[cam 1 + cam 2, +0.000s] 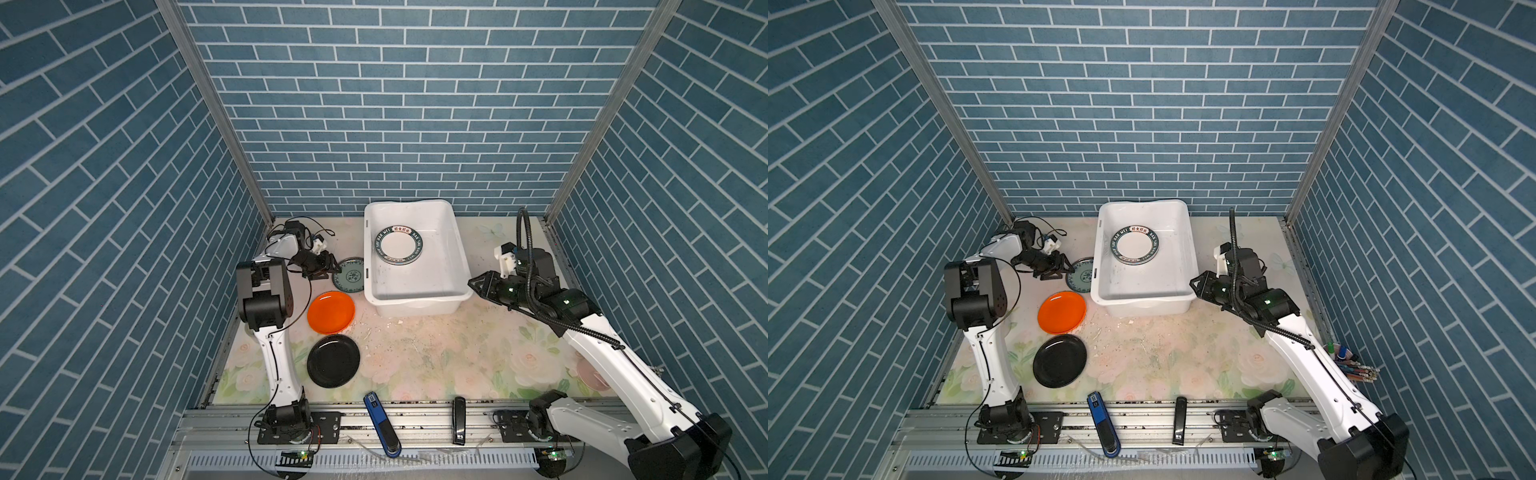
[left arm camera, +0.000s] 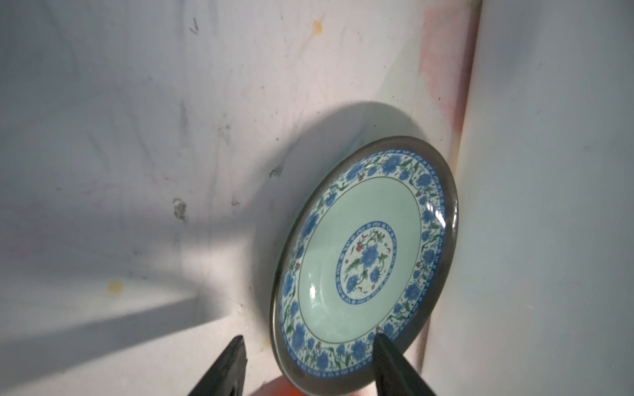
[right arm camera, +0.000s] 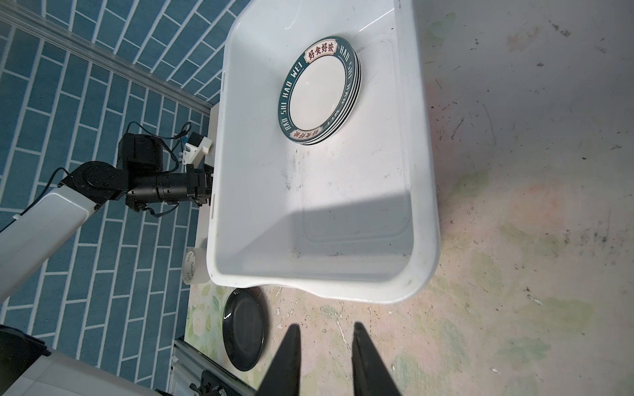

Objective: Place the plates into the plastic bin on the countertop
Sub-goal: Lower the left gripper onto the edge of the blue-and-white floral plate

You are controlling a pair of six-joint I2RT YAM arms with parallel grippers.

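Left gripper (image 2: pixel 308 337) spread astride rim of small teal plate (image 2: pixel 363 260), not gripping. Plate on countertop (image 1: pixel 436 353), tight against bin (image 1: pixel 415 297) wall. Risks: slick rim slips from pinch; plate catches bin lip on lift. Right gripper (image 3: pixel 324 329) parted, empty.

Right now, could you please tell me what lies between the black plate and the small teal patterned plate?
The orange plate lies between them, seen in both top views.
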